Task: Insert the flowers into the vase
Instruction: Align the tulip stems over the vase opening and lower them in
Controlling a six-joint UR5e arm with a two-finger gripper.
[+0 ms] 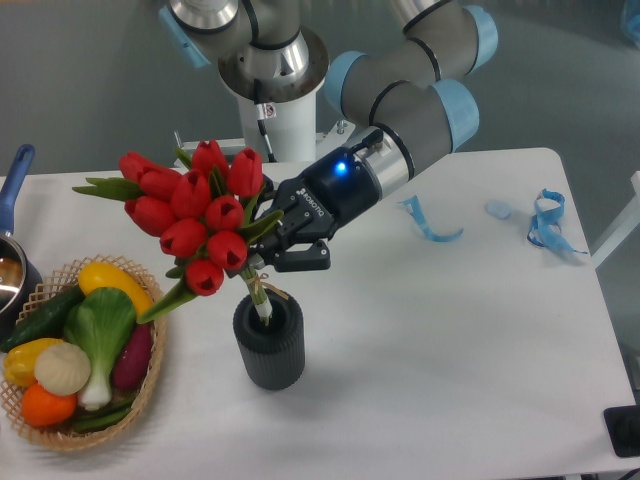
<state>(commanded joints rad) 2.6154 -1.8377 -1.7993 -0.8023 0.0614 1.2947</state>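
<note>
The flowers (192, 212), a bunch of red tulip buds with green leaves, hang tilted to the upper left above the table. My gripper (283, 243) is shut on their stems just below the buds. The pale stem ends hang just above the round mouth of the vase (269, 340), a short dark grey ribbed cylinder standing upright right under the gripper. The buds lean out to the left of the vase, over the basket's edge.
A wicker basket (148, 380) of colourful vegetables sits at the front left, close to the vase. A dark pot with a blue handle (14, 178) is at the far left edge. Blue ribbon pieces (545, 226) lie at the right on the white table.
</note>
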